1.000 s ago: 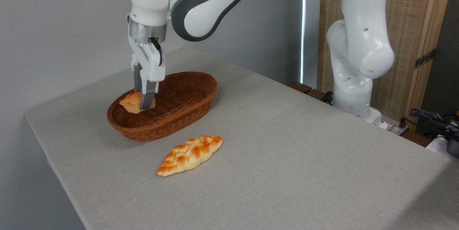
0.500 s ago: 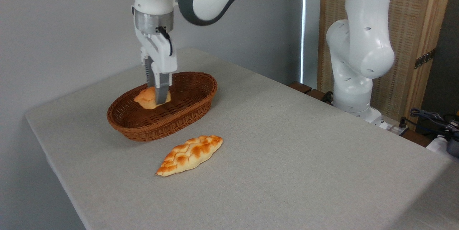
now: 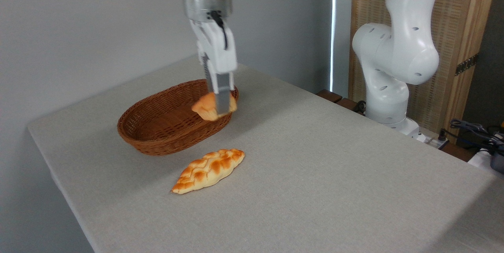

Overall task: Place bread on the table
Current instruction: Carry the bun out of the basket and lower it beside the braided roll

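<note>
The table (image 3: 315, 174) is the biggest thing, w/ a plain grey-beige cloth all over it. It fills most of the view and runs from the back wall down to the front edge.

Next is the white robot arm (image 3: 393, 60). Its base stands at the right, past the table's far edge, and the arm goes up and over the top of the view, then comes down near the middle.

The brown wicker basket (image 3: 157, 127) sits on the left part of the table. It's oval, and nothing shows inside it.

The long braided loaf (image 3: 208, 170) lies flat on the cloth just in front of the basket, not touching it. It's pale gold w/ darker orange spots.

The gripper (image 3: 220, 105) points straight down over the right end of the basket. Its two fingers are squeezed onto the bread (image 3: 208, 107), one on each side.

The bread is a small orange-brown bun. It hangs in the air, up above the basket's right rim, not resting on the basket or the table.
</note>
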You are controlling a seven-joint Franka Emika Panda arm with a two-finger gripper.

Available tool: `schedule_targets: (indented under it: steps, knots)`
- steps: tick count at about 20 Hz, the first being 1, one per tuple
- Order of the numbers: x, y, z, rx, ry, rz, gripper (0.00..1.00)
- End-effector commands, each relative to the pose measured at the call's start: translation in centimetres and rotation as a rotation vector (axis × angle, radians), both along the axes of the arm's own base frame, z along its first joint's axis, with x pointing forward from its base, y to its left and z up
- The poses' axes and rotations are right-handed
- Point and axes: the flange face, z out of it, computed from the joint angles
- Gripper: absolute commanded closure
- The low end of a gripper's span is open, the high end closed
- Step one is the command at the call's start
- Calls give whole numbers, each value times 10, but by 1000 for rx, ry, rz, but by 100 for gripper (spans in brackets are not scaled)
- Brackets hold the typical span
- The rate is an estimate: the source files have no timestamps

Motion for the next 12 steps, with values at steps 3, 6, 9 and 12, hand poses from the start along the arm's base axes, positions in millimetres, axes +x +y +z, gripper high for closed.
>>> schedule_targets:
  steps: [3,6,9,12]
  knots:
    - [11,60,-30,152,48,-15,40]
    - [27,68,-66,164,75,1,40]
    - [31,68,-89,166,78,6,35]
    - [32,66,-115,168,93,5,22]
